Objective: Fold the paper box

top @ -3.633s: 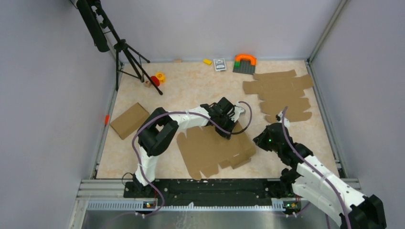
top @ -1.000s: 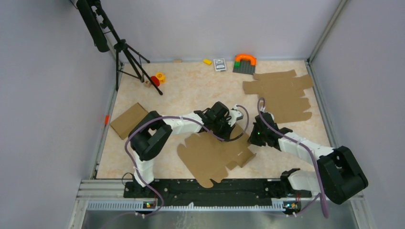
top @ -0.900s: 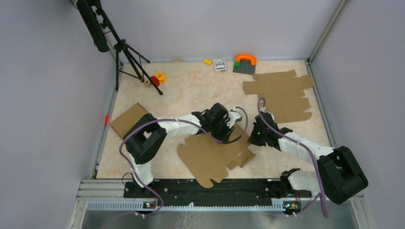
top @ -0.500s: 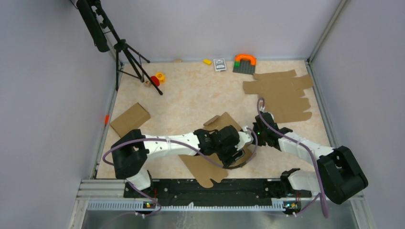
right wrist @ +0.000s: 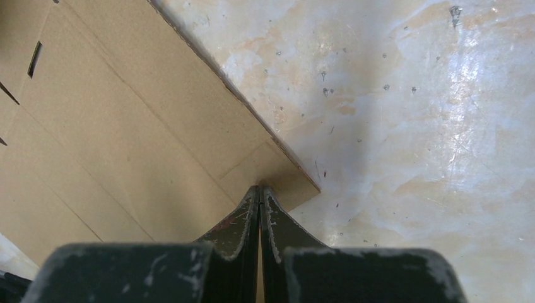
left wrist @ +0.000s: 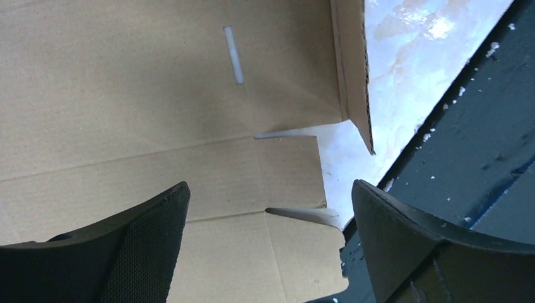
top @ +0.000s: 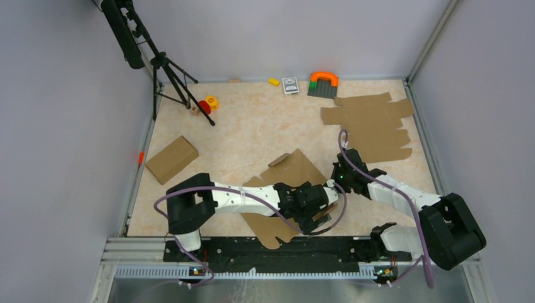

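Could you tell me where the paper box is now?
Top view, front centre: the paper box lies under the left hand, the right hand on its right corner.

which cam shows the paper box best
Top external: only it takes in the whole paper box, though the left arm crosses it. Left wrist shows just creased panels and a slot below the open left hand; right wrist shows one corner at the shut right hand's tips.
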